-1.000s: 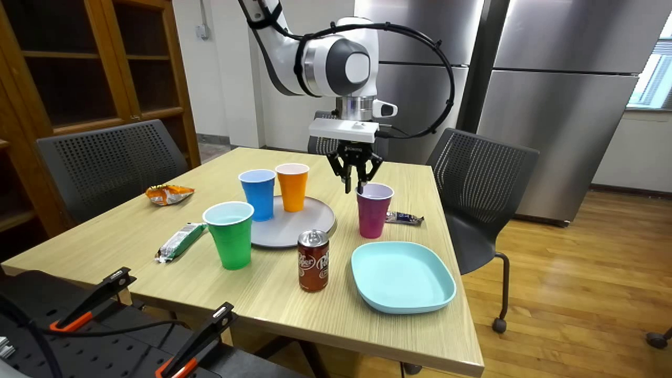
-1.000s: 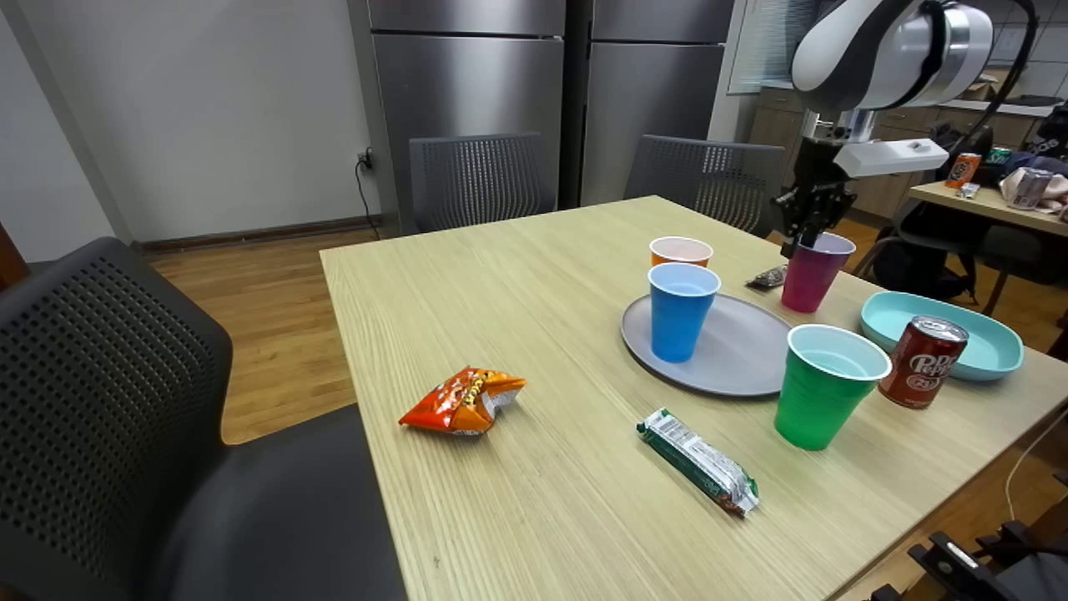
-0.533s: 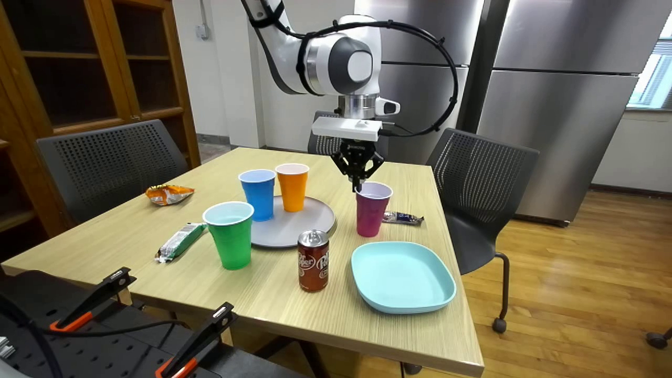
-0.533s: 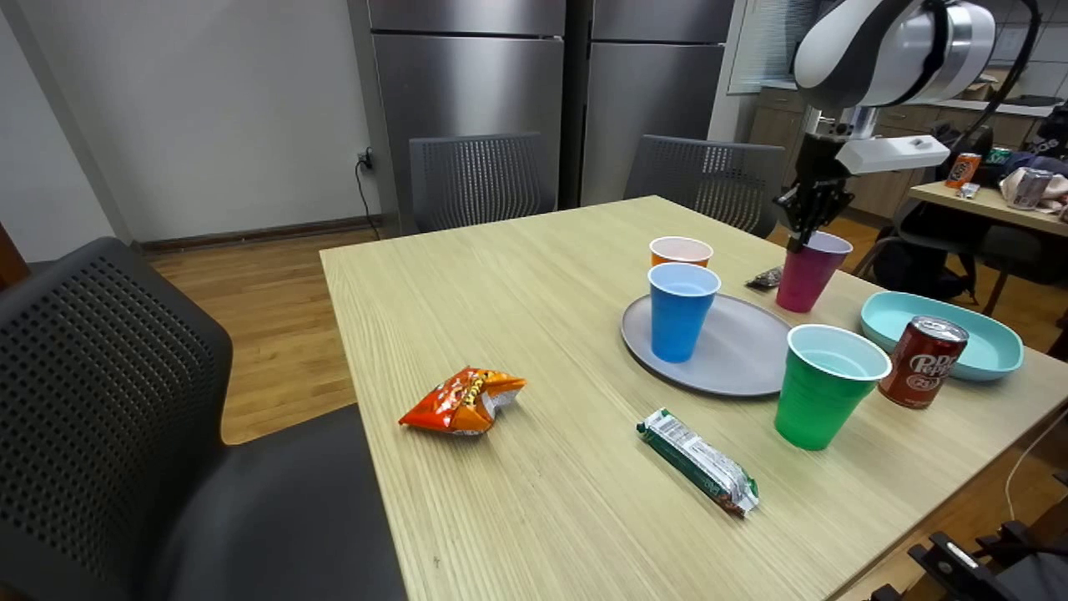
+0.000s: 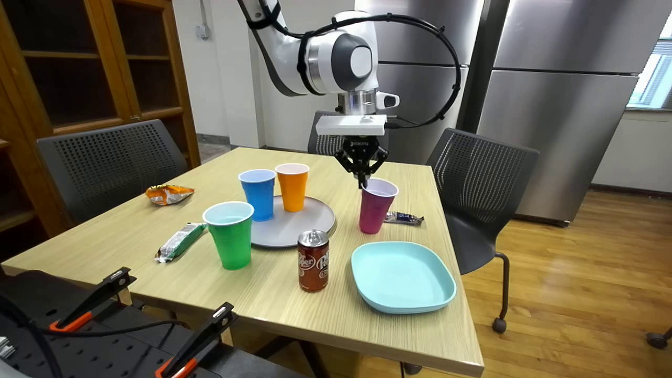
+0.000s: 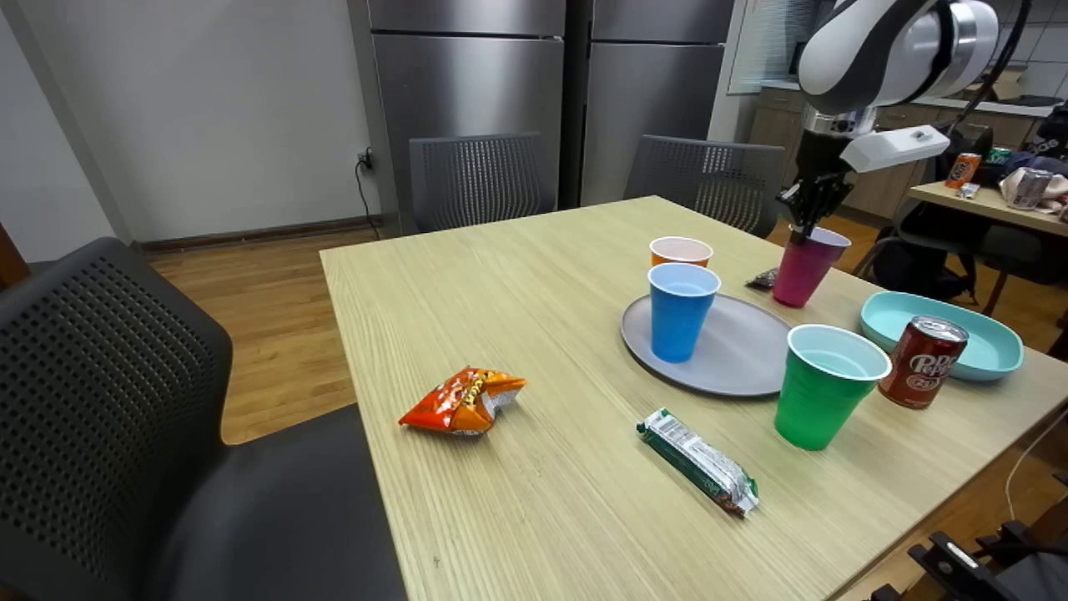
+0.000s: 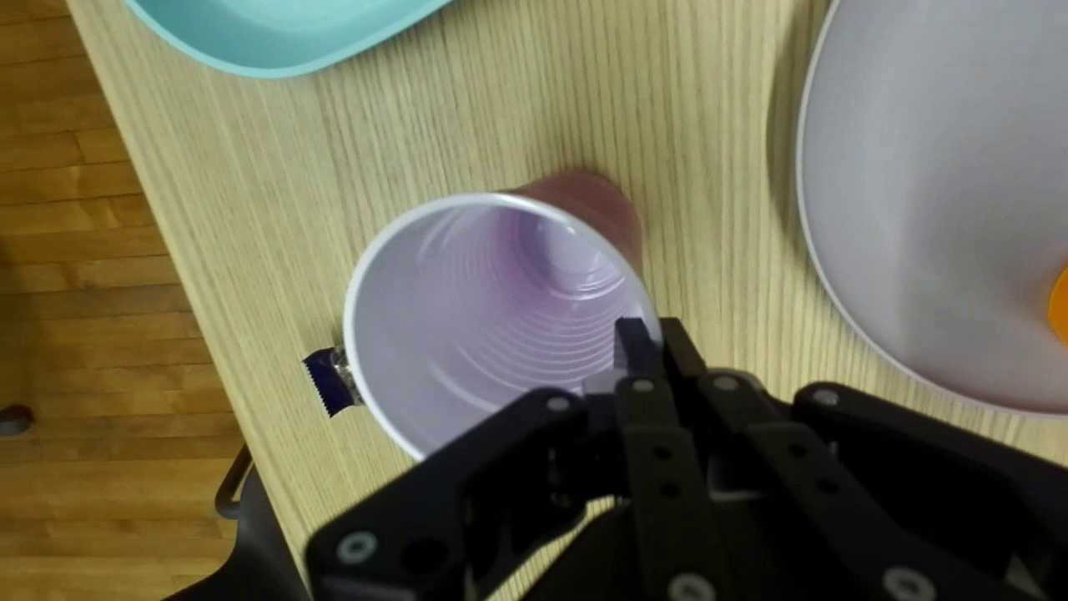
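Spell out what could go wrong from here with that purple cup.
1. The gripper pinches the purple cup by one side of its rim only, and the cup is tilted, so it could swing or slip free.
2. The blue cup and orange cup stand on the gray plate nearby; a low sideways move might topple them.
3. A dark wrapped snack lies close by; setting the cup onto it could leave it unsteady.

Gripper [image 7: 658,335] pinches a cup [image 7: 467,309] by its rim
A plate [image 7: 934,184], a dish [image 7: 284,37] and a part-hidden wrapper [image 7: 330,381] lie around it.
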Available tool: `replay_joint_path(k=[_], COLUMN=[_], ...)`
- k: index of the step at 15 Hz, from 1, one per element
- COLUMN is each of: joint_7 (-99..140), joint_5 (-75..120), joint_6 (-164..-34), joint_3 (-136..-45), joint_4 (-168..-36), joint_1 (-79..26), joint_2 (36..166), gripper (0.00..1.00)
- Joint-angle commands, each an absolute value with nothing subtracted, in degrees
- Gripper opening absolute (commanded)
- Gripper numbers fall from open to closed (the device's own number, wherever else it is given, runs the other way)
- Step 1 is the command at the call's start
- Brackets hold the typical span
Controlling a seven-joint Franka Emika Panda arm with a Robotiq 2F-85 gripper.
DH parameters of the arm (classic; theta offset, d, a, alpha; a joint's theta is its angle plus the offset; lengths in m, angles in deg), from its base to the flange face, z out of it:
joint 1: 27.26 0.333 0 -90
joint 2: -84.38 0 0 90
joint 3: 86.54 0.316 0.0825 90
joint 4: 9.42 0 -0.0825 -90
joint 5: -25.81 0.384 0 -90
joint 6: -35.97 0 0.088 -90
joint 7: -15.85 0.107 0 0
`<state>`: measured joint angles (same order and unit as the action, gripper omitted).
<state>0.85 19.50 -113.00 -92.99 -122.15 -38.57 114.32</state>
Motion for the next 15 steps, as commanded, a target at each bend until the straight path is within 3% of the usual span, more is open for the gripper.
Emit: replay_joint_path(k=[1, 15], joint_7=[1.01, -1.13], joint_5=[15.94, 15.57], joint_6=[-114.6, -115.73], joint_3=[-93.7, -90.58], joint_4=[-125.21, -135.9], joint_1=[-37.07, -35.09], joint_2=[111.22, 100.36], gripper=[0.01, 0.01])
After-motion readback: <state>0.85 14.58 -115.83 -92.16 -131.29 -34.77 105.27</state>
